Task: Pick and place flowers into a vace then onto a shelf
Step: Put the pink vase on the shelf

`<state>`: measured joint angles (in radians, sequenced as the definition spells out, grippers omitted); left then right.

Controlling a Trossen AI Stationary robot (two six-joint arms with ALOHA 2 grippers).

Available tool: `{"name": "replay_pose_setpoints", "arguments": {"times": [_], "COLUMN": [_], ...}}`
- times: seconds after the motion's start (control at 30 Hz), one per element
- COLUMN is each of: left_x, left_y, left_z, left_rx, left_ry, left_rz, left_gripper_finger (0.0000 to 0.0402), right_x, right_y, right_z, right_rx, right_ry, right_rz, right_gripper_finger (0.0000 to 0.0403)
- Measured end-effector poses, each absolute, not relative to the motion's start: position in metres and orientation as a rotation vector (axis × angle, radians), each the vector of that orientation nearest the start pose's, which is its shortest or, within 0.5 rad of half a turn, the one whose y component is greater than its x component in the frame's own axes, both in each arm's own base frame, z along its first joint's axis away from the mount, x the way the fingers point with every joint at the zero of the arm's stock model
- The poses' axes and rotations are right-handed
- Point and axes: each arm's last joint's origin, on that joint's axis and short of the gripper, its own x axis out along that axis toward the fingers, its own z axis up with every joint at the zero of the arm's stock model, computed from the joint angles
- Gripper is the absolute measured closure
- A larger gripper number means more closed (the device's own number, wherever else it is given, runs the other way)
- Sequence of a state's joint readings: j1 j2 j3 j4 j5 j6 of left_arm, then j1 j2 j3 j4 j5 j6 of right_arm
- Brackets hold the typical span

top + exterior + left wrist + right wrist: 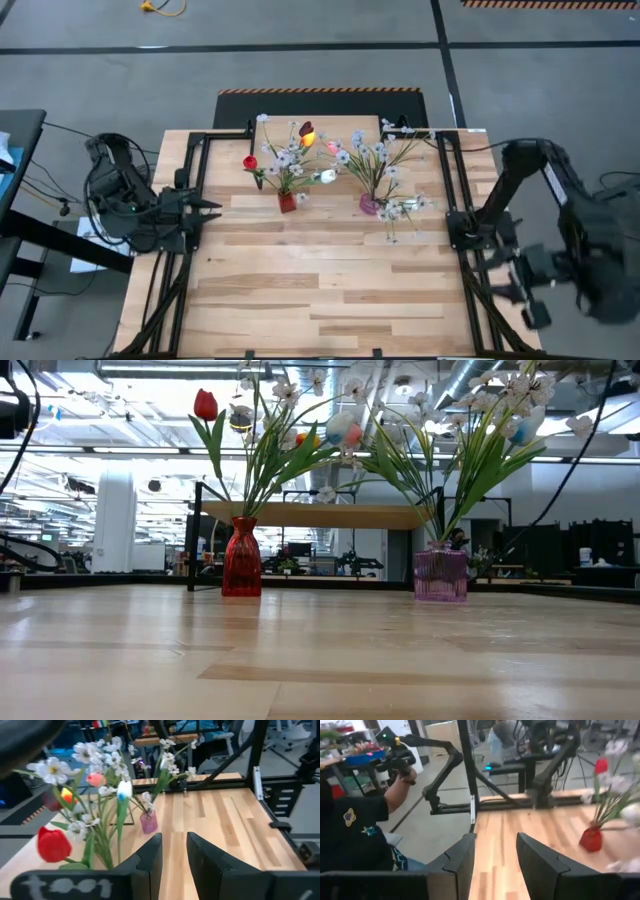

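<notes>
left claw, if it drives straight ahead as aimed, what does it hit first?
Probably the pink vase: it sits nearly in line beyond the left claw, bare table between. The red vase's flowers pass close alongside; depth is unclear.

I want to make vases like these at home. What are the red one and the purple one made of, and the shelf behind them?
The red vase looks like glossy see-through glass, maybe plastic: light glows through it. The purple vase looks like clear tinted glass too, with faint ribbing and stems showing inside. The shelf looks like pale, matte wood on thin dark metal legs.
</notes>
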<state>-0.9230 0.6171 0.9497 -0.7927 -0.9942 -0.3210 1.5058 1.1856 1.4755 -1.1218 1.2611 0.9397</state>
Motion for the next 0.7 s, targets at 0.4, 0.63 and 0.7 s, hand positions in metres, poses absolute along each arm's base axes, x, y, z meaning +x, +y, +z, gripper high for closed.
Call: {"name": "replay_pose_setpoints", "arguments": {"times": [0.4,0.63,0.7], "left_x": [0.075,0.074,0.074], "left_y": [-0.058,-0.058,-0.058], "left_z": [0.359,0.361,0.361], "left_rx": [0.037,-0.003,-0.021], "left_ry": [0.216,0.204,0.211], "left_rz": [0.137,0.120,0.093], "left_gripper_finger": [0.0322,0.0322,0.0322], "right_x": [0.074,0.101,0.111], "right_y": [0.241,0.235,0.219], "right_z": [0.346,0.325,0.337], "right_rx": [0.352,0.210,0.179], "right_ry": [0.327,0.405,0.423], "right_rz": [-0.080,-0.181,-0.195], "right_gripper_finger": [0.0262,0.0264,0.0266]}}
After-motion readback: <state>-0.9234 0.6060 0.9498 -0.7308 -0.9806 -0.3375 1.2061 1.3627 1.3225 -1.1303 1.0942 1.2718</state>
